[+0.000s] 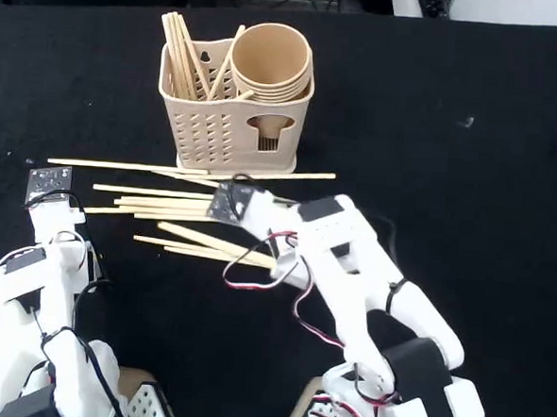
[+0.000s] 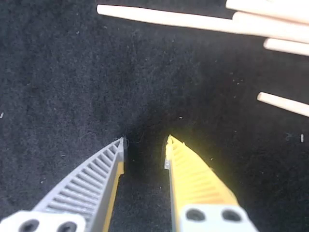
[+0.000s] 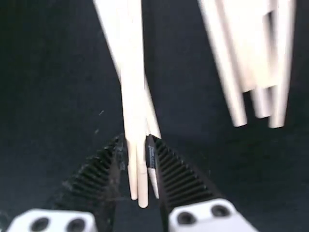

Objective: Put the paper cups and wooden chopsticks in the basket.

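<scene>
**Black cloth table: a grip near the stick ends, and where it may fail**

A black cloth covers the table [image 1: 469,182], and two white arms stand at its near edge. Nearest, the left gripper [image 2: 145,142] hangs over bare cloth, its jaws a narrow gap apart and holding nothing. The ends of the loose chopsticks [image 1: 147,200] lie just beyond its tips. The right gripper [image 3: 136,142] is closed on a pair of chopsticks [image 3: 131,87], pinched side by side close to one end, so most of their length runs out ahead of the jaws. The loose chopsticks are spread on the cloth between the arms and the basket [image 1: 231,135]. The basket stands at the far side. Upright sticks [image 1: 179,56] lean in one of its compartments, and stacked paper cups [image 1: 272,57] fill the other.

Likely hazards:
- (a) The off-centre grip leaves a long free length, so on lifting the pair will probably droop or pivot in the jaws.
- (b) Two smooth sticks held together may slide against each other, letting one slip out.
- (c) The free ends could sweep the loose chopsticks and scatter them.
- (d) At the basket, a tilted pair may catch the rim, jam against the upright sticks, or tip the basket, which looks light, along with its paper cups.
</scene>
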You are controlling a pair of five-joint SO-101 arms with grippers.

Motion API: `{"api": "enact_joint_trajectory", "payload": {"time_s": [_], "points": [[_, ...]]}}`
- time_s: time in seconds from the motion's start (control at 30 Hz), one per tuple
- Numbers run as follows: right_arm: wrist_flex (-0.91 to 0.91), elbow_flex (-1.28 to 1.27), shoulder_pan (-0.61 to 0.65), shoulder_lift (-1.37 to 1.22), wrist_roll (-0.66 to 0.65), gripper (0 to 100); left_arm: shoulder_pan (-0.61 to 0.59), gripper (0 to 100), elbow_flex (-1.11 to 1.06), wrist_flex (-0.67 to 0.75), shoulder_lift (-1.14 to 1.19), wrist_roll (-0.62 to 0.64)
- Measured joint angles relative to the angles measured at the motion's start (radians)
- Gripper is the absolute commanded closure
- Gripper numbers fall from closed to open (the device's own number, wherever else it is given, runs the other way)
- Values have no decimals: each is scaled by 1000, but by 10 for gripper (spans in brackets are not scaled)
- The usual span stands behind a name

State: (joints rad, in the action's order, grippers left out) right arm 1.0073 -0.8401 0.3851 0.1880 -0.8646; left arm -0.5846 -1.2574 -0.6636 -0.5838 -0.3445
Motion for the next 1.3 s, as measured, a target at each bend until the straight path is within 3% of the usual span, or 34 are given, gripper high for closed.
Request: {"api": "enact_joint_trajectory", "payload": {"time_s": [0.23, 0.47, 0.6, 0.83, 1.07, 1.3], "points": [[2, -71, -146, 2, -77, 983, 0, 863, 0, 0, 0, 0], [3, -71, -180, 2, -84, 805, 0, 863, 0, 0, 0, 0], [6, -72, -146, 2, -84, 805, 0, 863, 0, 0, 0, 0], [-41, -74, 2, 2, 35, 805, 0, 863, 0, 0, 0, 0], [-133, -72, 40, 2, 63, 805, 0, 863, 0, 0, 0, 0], [-158, -124, 87, 26, 64, 988, 0, 863, 0, 0, 0, 0]]}}
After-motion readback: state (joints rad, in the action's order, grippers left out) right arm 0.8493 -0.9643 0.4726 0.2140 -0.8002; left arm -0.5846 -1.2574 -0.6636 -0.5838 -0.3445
